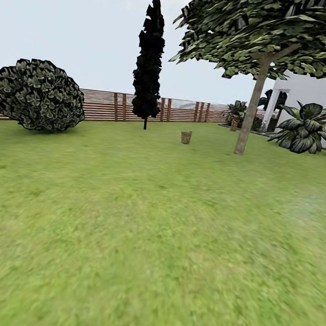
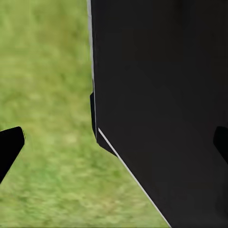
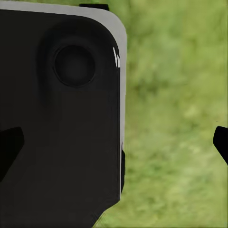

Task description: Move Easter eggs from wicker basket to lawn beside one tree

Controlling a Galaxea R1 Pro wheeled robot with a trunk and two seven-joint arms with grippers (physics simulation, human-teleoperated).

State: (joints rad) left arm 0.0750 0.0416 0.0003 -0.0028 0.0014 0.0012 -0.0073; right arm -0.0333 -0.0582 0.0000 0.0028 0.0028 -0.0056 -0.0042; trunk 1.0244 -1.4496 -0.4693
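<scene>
Far off across the lawn (image 1: 145,231) stands the small brown wicker basket (image 1: 186,137), upright on the grass. The Easter eggs are hidden; the basket is too distant to see into. To its right rises the tree (image 1: 249,117) with a bare grey-beige trunk and a dark leafy canopy. In the left wrist view my left gripper (image 2: 114,145) is open, its dark fingertips (image 2: 9,147) far apart over grass beside a black part of the robot's body. My right gripper (image 3: 114,142) is open too, with nothing between its fingers.
A round dark bush (image 1: 39,95) sits at the far left and a tall black cypress (image 1: 149,61) behind the basket. A wooden slat fence (image 1: 109,105) bounds the lawn at the back. Broad-leaved plants (image 1: 307,129) and a white wall (image 1: 316,91) lie at the right.
</scene>
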